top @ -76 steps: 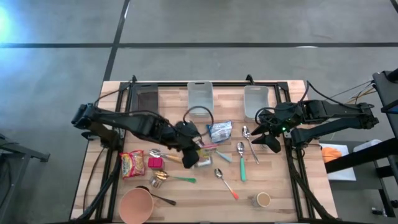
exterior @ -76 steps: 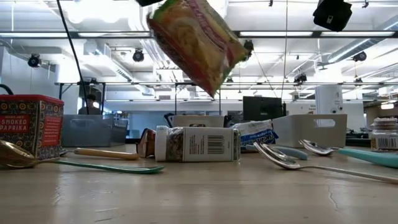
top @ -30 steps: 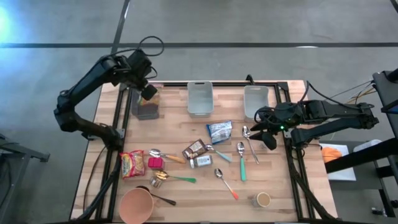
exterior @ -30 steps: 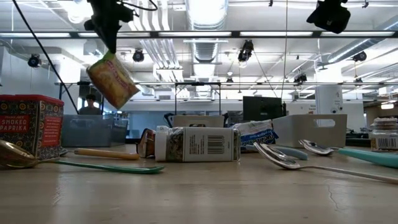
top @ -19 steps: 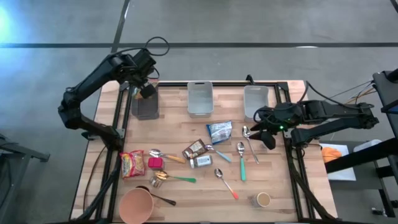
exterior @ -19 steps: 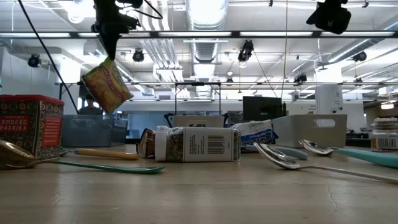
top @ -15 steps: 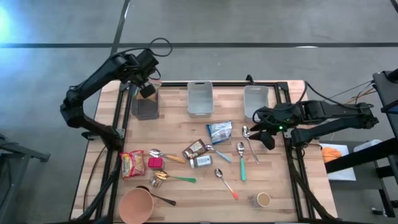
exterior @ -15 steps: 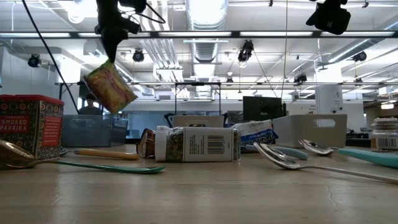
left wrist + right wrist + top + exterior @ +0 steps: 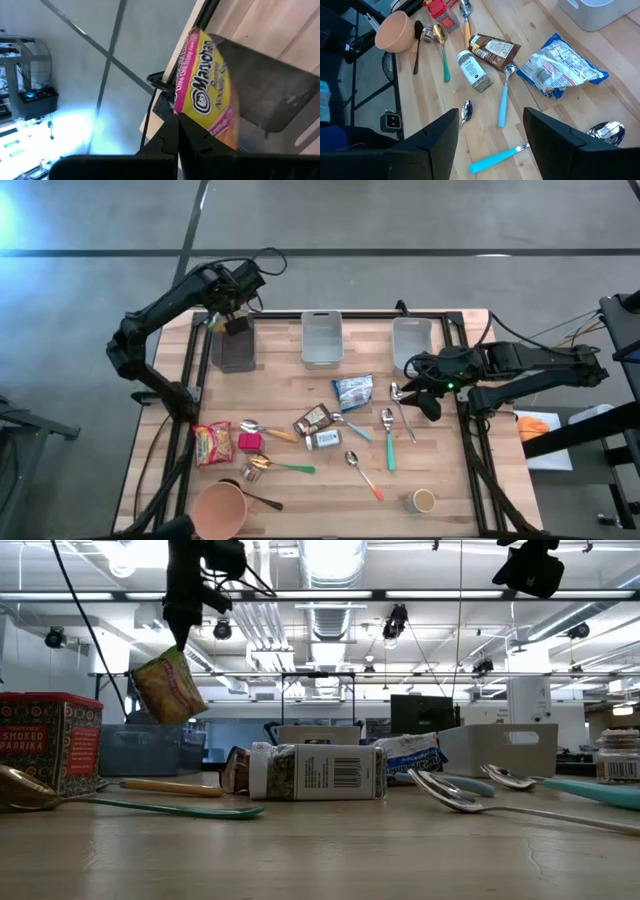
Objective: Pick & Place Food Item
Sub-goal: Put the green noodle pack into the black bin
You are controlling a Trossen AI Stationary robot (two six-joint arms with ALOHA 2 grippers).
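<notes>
Carry step nearly done: left hand clamped on yellow-and-pink noodle packet, hanging over dark grey bin. Next: lower, release inside. Right hand apart, waiting above wooden desk.

Three bins are ranged along the table's 12 o'clock edge: dark bin at 11 o'clock, middle bin at 12, third bin at 1. The left gripper is positioned above the dark bin, clamped on the noodle packet, which hangs clear of the bin. The right gripper is held at 3 o'clock beside the spoons. A spice jar lies at centre; a bowl is placed at 7 o'clock.
</notes>
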